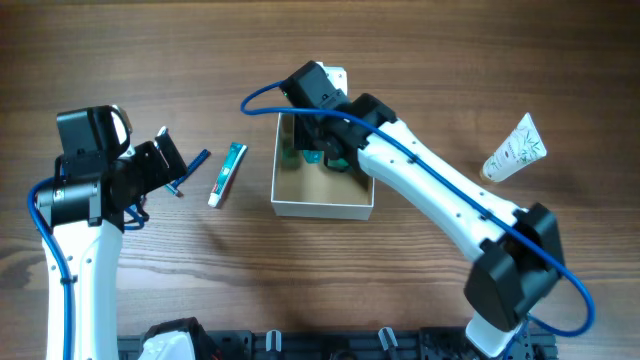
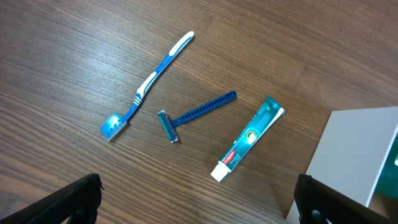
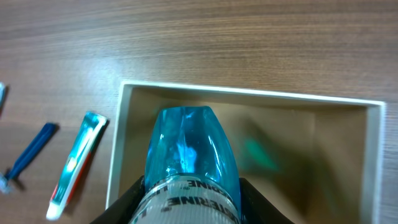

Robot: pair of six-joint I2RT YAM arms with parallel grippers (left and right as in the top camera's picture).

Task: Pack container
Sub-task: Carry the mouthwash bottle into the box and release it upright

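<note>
The container (image 1: 322, 208) is a white-walled box with a tan inside at the table's middle; it also shows in the right wrist view (image 3: 249, 93) and at the right edge of the left wrist view (image 2: 354, 149). My right gripper (image 1: 322, 150) is shut on a blue mouthwash bottle (image 3: 189, 155) and holds it inside the container's mouth. My left gripper (image 2: 199, 202) is open and empty above the wood, near a blue toothbrush (image 2: 146, 87), a blue razor (image 2: 196, 114) and a teal toothpaste tube (image 2: 249, 138). The toothpaste tube (image 1: 228, 173) lies left of the container.
A white lotion tube (image 1: 516, 148) with a leaf print stands on its cap at the far right. The razor (image 1: 192, 170) lies by my left gripper (image 1: 165, 160) in the overhead view. A black rack runs along the table's front edge (image 1: 300, 345).
</note>
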